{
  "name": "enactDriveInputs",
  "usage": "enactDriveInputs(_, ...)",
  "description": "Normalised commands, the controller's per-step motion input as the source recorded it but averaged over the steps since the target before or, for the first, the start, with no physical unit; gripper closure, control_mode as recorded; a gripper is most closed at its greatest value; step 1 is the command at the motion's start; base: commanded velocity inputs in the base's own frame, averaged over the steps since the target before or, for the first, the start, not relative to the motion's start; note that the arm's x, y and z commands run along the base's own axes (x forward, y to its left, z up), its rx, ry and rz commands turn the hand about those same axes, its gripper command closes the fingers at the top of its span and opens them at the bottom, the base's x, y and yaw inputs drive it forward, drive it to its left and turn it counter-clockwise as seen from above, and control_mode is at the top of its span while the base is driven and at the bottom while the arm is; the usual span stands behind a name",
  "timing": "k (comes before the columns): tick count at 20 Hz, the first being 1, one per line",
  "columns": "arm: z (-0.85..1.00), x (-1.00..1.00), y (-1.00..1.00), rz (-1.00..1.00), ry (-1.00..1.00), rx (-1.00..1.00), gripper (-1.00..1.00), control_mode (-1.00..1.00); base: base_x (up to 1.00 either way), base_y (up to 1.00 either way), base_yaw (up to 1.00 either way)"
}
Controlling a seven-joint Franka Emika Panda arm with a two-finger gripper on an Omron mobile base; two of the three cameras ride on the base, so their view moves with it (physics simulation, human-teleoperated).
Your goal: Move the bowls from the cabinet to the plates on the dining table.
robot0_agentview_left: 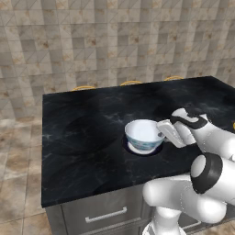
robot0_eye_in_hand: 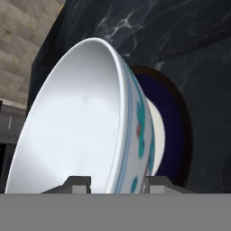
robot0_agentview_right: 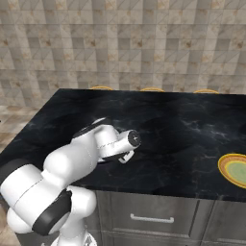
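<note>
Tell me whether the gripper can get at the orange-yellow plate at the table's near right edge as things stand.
Probably not right away: the gripper has its fingers astride the rim of the blue-patterned bowl. The orange-yellow plate lies bare, with open dining table between.

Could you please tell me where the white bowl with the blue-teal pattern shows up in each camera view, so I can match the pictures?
Left base view: the patterned bowl sits centre-right, on a dark plate, just left of the gripper.
Right base view: the bowl is not visible; the arm covers that spot.
Hand view: the bowl looms large at centre, its rim between the fingers.
Shared landmark: the black marble dining table.
</note>
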Motion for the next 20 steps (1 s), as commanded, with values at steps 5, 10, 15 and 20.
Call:
enactDriveInputs(5,-0.17,0.32,0.00,0.00,0.00,0.00,1.00,-1.00,0.00,0.00,0.00)
enactDriveInputs(10,-0.07,0.15,0.00,0.00,0.00,0.00,1.00,-1.00,0.00,0.00,0.00)
enactDriveInputs(15,0.00,0.00,0.01,0.01,0.00,0.00,-1.00,-1.00,0.00,0.00,0.00)
enactDriveInputs(20,0.00,0.00,0.06,0.02,-0.01,0.00,-1.00,-1.00,0.00,0.00,0.00)
